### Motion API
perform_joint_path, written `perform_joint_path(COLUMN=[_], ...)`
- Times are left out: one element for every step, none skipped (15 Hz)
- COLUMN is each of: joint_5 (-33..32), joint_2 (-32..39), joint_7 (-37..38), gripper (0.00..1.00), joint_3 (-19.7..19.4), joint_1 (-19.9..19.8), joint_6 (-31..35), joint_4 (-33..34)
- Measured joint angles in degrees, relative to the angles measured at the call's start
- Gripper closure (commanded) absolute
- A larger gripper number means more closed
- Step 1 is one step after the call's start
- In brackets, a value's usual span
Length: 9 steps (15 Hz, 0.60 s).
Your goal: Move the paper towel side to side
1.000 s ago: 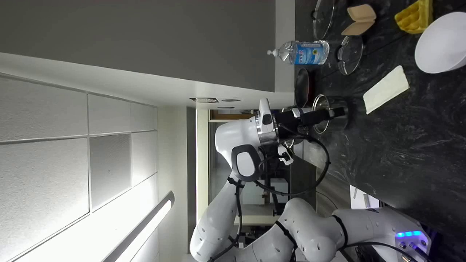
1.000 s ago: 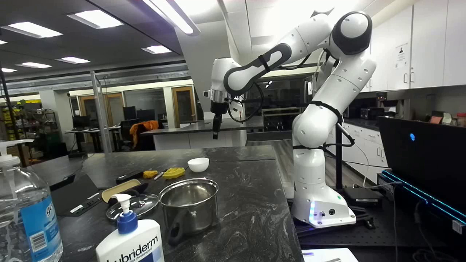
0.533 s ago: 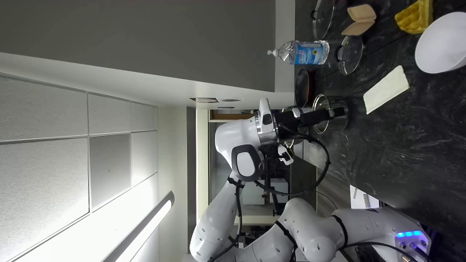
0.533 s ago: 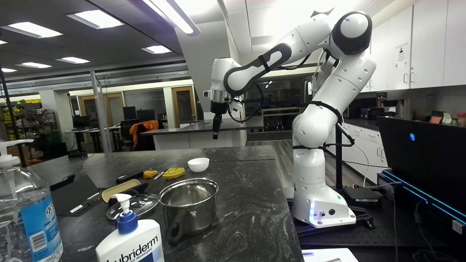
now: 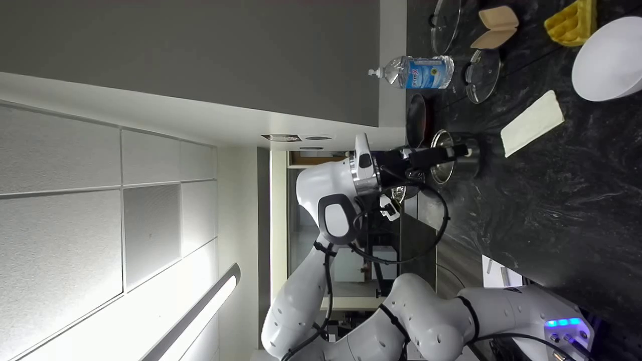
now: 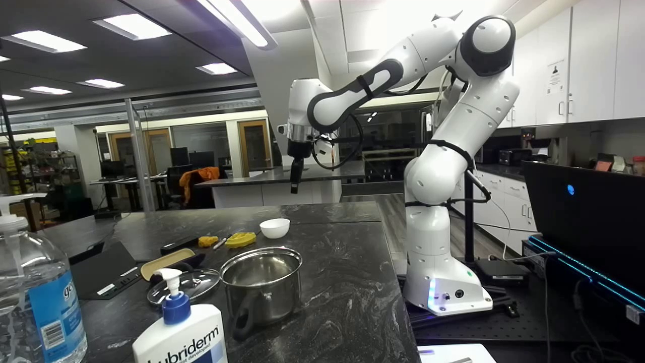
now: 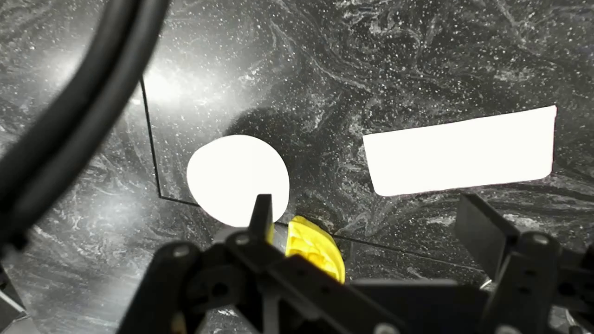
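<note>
The paper towel is a white folded rectangle [image 5: 532, 124] lying flat on the dark marbled counter. In the wrist view the paper towel [image 7: 459, 157] shows as a bright slab at the upper right, ahead of the right finger. It does not show in the exterior view with the pot in front. My gripper [image 5: 466, 151] hangs above the counter, fingers pointing down, apart from the towel. It also shows high over the counter in an exterior view [image 6: 294, 189]. In the wrist view the gripper [image 7: 364, 206] has its fingers wide apart with nothing between them.
A white bowl [image 5: 609, 59] and a yellow tray-like piece [image 5: 572, 24] lie beyond the towel. A steel pot [image 6: 262, 287], a glass lid [image 6: 187, 286], a lotion bottle [image 6: 184, 333] and a clear pump bottle [image 6: 43, 297] stand nearer that camera. An open tan case [image 5: 496, 27] lies farther off.
My gripper has shifted slightly away from the robot's base and turned a little. It stays high over the counter. The towel and other objects have not moved.
</note>
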Motion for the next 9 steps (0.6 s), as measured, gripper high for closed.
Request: perform_joint_path(joint_5=[0.36, 0.59, 1.06, 1.58, 2.17, 2.84, 3.84, 4.96, 6.13], joint_2=[0.37, 0.86, 1.49, 2.2, 3.08, 3.99, 5.04, 6.22, 7.48], joint_7=[0.61, 1.4, 2.22, 2.81, 3.6, 4.28, 4.55, 4.58, 4.59], gripper=[0.0, 0.0, 0.0, 0.0, 0.0, 0.0, 0.0, 0.0, 0.0], joint_3=[0.73, 1.45, 2.15, 2.75, 3.32, 3.75, 4.05, 4.27, 4.37], joint_1=[0.58, 1.15, 1.77, 2.33, 2.86, 3.39, 3.94, 4.51, 5.09], joint_6=[0.0, 0.0, 0.0, 0.0, 0.0, -0.03, -0.1, -0.16, -0.29], joint_4=[0.35, 0.84, 1.4, 2.06, 2.78, 3.53, 4.33, 5.2, 6.08])
